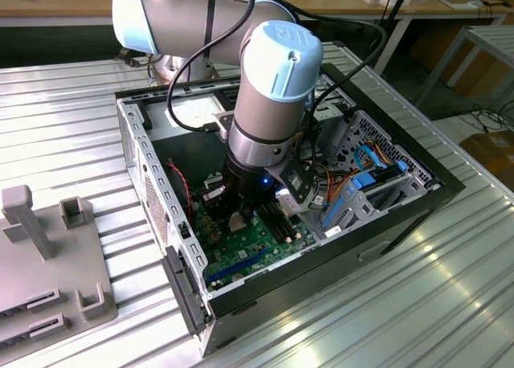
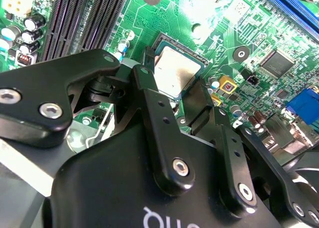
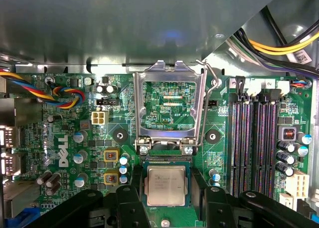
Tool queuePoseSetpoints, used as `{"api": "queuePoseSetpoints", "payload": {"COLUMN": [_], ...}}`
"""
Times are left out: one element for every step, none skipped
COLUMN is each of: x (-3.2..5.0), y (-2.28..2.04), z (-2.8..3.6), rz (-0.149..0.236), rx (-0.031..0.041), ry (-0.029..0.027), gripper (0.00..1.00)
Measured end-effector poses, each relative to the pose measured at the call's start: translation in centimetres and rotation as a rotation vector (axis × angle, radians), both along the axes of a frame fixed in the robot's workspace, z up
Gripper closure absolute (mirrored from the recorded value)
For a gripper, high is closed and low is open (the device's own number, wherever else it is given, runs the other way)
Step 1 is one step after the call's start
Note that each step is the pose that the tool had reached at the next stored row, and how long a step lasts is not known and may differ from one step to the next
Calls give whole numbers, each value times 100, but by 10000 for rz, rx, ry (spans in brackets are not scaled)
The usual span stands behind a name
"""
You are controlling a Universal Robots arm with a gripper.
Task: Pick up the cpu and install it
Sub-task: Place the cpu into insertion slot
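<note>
The cpu, a small square chip with a silver-grey top, lies flat in the socket on the green motherboard. My gripper hangs straight over it inside the computer case. Its black fingers stand on either side of the chip, against its edges. The gripper is closed on the cpu. Just beyond the chip, the hollow silver socket frame is swung up, open.
Long black memory slots run beside the socket. Coloured cables and a metal case wall lie close by. A drive cage with blue parts fills the case's right in the exterior view. A grey fixture stands at that view's left.
</note>
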State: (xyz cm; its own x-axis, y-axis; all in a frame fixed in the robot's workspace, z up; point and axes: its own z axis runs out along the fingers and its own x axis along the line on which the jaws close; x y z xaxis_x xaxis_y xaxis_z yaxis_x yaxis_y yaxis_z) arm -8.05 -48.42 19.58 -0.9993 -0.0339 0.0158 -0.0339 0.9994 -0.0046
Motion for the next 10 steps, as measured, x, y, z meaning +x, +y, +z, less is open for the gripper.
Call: {"api": "queuePoseSetpoints", "payload": {"x": [1,1,2,2,2,3,3,3,3,3], "y": [0,0,0,0,0,0,0,0,0,0], "z": [0,0,0,0,0,0,0,0,0,0], "rz": [0,1,1,1,1,1,2,2,2,1], "rx": [0,-1,1,0,0,1,0,1,0,1], "ry": [-1,-1,-1,-1,-1,-1,-1,-1,-1,-1], "gripper": [53,53,53,53,53,53,53,53,53,53]}}
